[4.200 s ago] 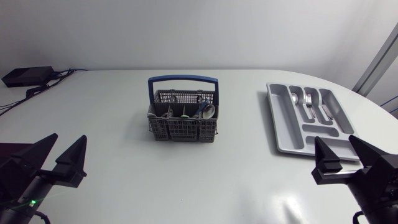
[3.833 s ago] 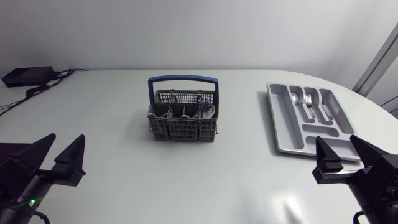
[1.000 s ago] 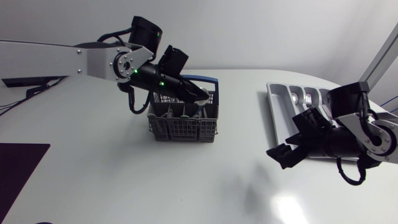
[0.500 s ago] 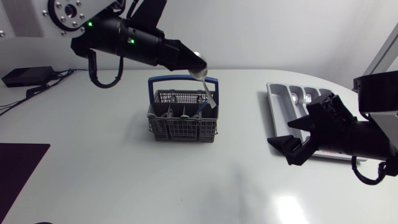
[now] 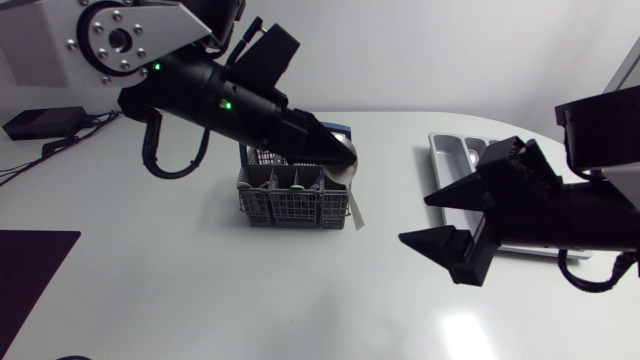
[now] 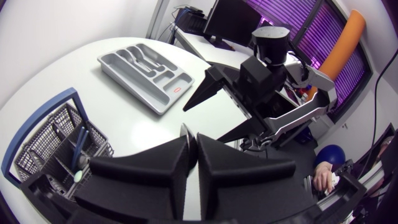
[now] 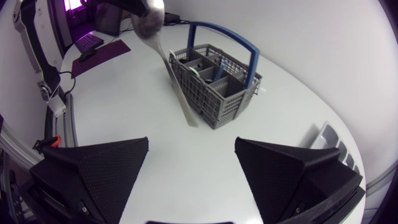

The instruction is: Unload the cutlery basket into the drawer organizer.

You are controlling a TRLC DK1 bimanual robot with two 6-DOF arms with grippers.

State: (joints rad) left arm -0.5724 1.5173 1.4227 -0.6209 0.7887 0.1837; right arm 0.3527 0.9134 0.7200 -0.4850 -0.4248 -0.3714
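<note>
Left gripper is closed on the bowl of a spoon, whose handle hangs down and slightly outward past the front right corner of the cutlery basket. The spoon is held clear of the basket's compartments, above the white table, on the side facing the drawer organizer. In the left wrist view the two fingers are seen almost together, with only a thin sliver of metal between them. A grip on the bowl leaves the whole handle free, and this is judged to suit a handover. Right gripper is held wide apart and grasps nothing. Its fingers are pointed toward the spoon from the organizer's side, and in the right wrist view the spoon is seen ahead of them, well apart. Other cutlery is left standing in the basket, so the unloading is judged to be at an early stage. The organizer lies at the table's right, partly hidden behind the right arm.

Compared with half a second ago, the spoon has been brought lower and further toward the organizer, from above the basket's blue handle to its present place beside the corner. The right gripper has been carried nearer to the basket. About four seconds ago both arms lay at the table's near corners.
</note>
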